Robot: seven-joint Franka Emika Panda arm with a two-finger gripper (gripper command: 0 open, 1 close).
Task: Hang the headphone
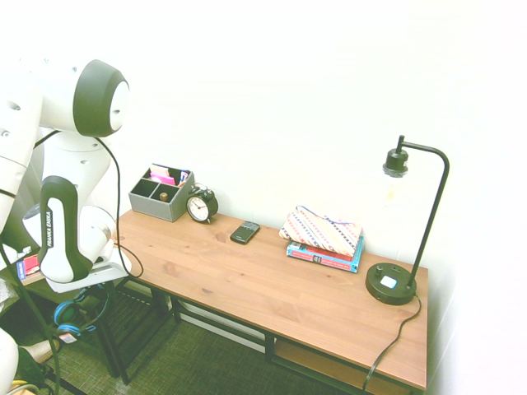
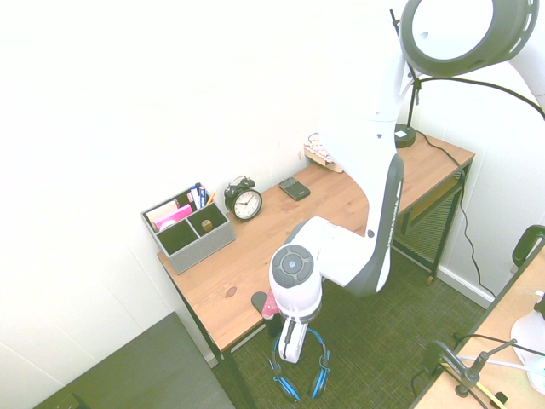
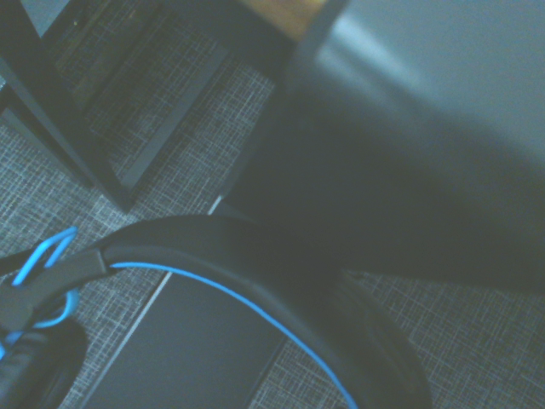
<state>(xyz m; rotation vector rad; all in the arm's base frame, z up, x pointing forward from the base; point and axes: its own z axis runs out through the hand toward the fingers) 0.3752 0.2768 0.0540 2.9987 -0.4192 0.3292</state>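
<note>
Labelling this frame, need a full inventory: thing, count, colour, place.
Over-ear headphone: 1, blue band, black cups, below the desk's end, band at the gripper.
Wooden desk: 1, brown top, black frame, against the wall.
Grey organiser box: 1, desk back corner.
Alarm clock: 1, black, beside the organiser.
Phone: 1, black, mid-desk.
Books: small stack, teal, under a patterned pouch.
Desk lamp: 1, black, far end.
Gripper: 1, white arm, shut on the headband.
</note>
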